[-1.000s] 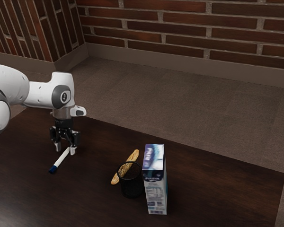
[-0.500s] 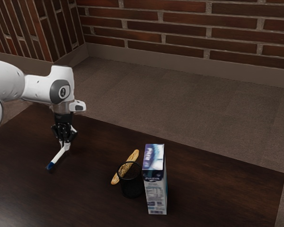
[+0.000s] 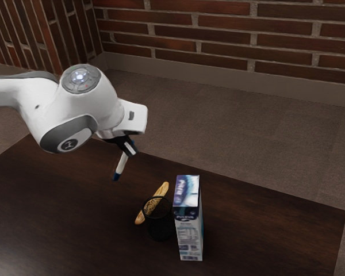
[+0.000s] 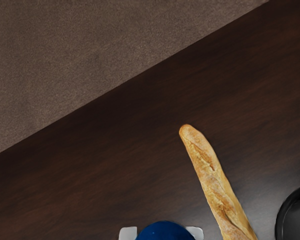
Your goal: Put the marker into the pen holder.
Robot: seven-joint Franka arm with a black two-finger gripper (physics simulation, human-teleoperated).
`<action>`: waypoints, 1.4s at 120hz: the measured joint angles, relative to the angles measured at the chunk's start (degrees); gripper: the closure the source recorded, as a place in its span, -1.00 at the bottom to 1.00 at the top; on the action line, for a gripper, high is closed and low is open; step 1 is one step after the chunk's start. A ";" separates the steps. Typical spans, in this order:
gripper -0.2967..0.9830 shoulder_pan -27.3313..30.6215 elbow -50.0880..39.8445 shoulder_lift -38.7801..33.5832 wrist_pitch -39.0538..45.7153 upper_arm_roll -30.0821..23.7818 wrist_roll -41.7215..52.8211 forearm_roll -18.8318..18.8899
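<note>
My gripper (image 3: 128, 150) is shut on the white marker, lifted above the table. The marker (image 3: 121, 164) hangs tilted, its blue end lowest. In the wrist view the marker's blue end (image 4: 165, 232) lies between the pale fingertips of the gripper (image 4: 162, 236). The black pen holder (image 3: 160, 226) stands upright on the table, toward the exterior view's right of the marker and lower in that view, apart from it; part of the pen holder (image 4: 297, 220) appears in the wrist view.
A baguette (image 3: 141, 217) lies right beside the pen holder, partly behind it; the wrist view also has the baguette (image 4: 212, 180). A tall blue-and-white carton (image 3: 189, 230) stands close on the holder's other side. The dark table (image 3: 264, 224) ends at carpeted floor.
The gripper closed on the marker and lifted it off the table, then moved toward the exterior view's right. My hand has tilted, and the marker now hangs more steeply.
</note>
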 joint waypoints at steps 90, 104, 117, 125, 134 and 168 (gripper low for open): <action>0.65 2.42 -3.25 4.14 12.07 -8.74 -34.14 -0.25; 0.64 2.52 -3.29 5.21 12.75 -8.74 -36.50 -0.36; 0.64 3.22 -3.26 6.61 13.12 -8.73 -38.24 -0.40; 0.64 3.40 -3.23 7.44 13.29 -8.73 -39.15 -0.28; 0.64 3.47 -3.22 8.12 13.45 -8.70 -40.05 0.05; 0.64 4.89 -3.12 11.54 14.93 -8.66 -42.50 2.50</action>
